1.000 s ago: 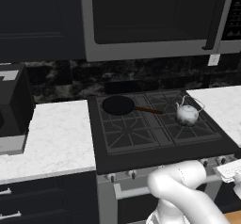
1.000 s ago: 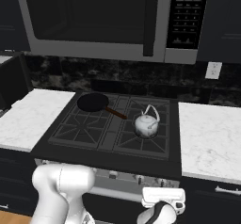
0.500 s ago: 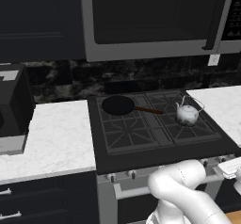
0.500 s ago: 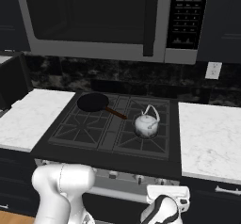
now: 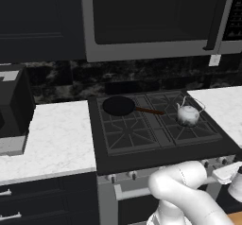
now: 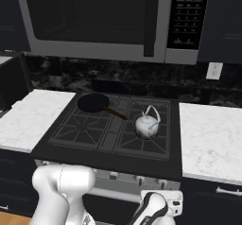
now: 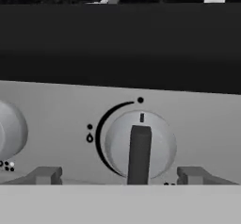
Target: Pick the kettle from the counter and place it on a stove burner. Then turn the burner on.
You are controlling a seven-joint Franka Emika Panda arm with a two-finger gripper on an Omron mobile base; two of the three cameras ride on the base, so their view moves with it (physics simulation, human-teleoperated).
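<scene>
The small silvery kettle (image 5: 188, 116) (image 6: 147, 126) stands upright on the right-hand stove burner (image 5: 198, 130) (image 6: 152, 144) of the black cooktop, beside the white marble counter (image 5: 228, 107) (image 6: 208, 141). My gripper (image 7: 120, 176) is low at the stove's front panel and stands open. Its two fingertips (image 7: 44, 175) sit on either side of a round silver knob (image 7: 140, 144) without touching it. The knob's dark bar is vertical and points up at a black dot. My white hand (image 5: 229, 173) (image 6: 160, 211) hangs below the cooktop's front right edge.
A black frying pan (image 5: 119, 106) (image 6: 93, 103) with a brown handle rests on the back left burner. A second knob (image 7: 9, 131) lies left of the gripper. A microwave (image 6: 113, 21) hangs above the stove. More white counter (image 5: 52, 139) extends left.
My hand has shifted only slightly at the stove's front panel. Kettle and pan have stayed where they were.
</scene>
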